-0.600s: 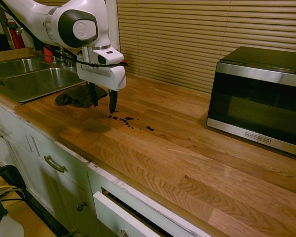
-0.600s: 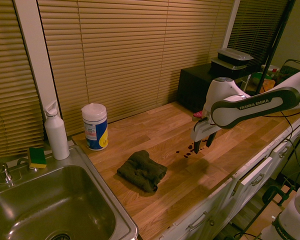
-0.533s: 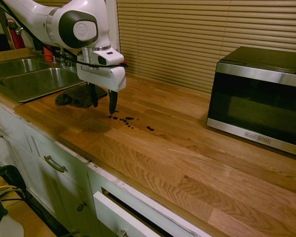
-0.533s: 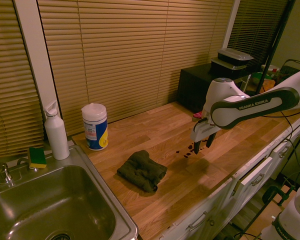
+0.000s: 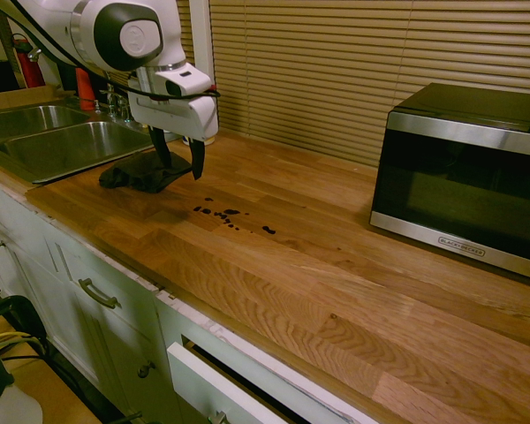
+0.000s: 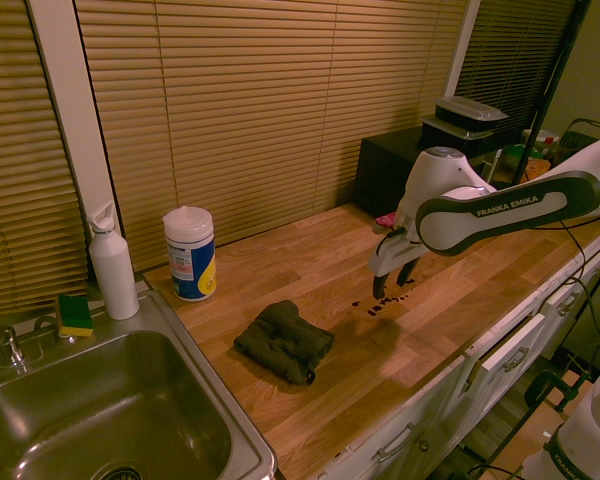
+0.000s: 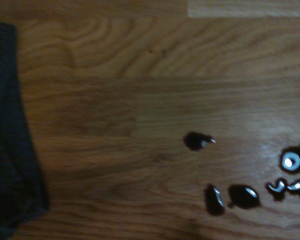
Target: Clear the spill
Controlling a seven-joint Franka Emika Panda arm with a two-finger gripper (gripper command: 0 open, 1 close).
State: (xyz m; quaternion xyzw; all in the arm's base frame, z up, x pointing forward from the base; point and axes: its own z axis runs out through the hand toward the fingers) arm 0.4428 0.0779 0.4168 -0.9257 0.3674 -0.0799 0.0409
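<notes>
The spill (image 5: 223,214) is a short trail of small dark drops on the wooden counter, seen also in the second exterior view (image 6: 380,305) and as glossy blotches in the wrist view (image 7: 242,196). My gripper (image 5: 178,157) hangs open and empty above the counter, between the spill and a dark cloth rag (image 5: 141,172). Seen from the other side, the gripper (image 6: 391,281) is raised just behind the drops. The rag (image 6: 285,342) lies crumpled and flat on the counter, apart from the spill, and its edge (image 7: 10,150) shows in the wrist view.
A steel sink (image 5: 62,146) is set into the counter beyond the rag. A microwave (image 5: 468,177) stands at the far end. A wipes canister (image 6: 190,253), a white bottle (image 6: 112,262) and a sponge (image 6: 75,313) sit near the blinds. The counter's front edge (image 5: 159,287) runs close by.
The gripper has risen and moved away from the drops toward the rag and sink, its fingers still open. The spill and rag have not moved.
</notes>
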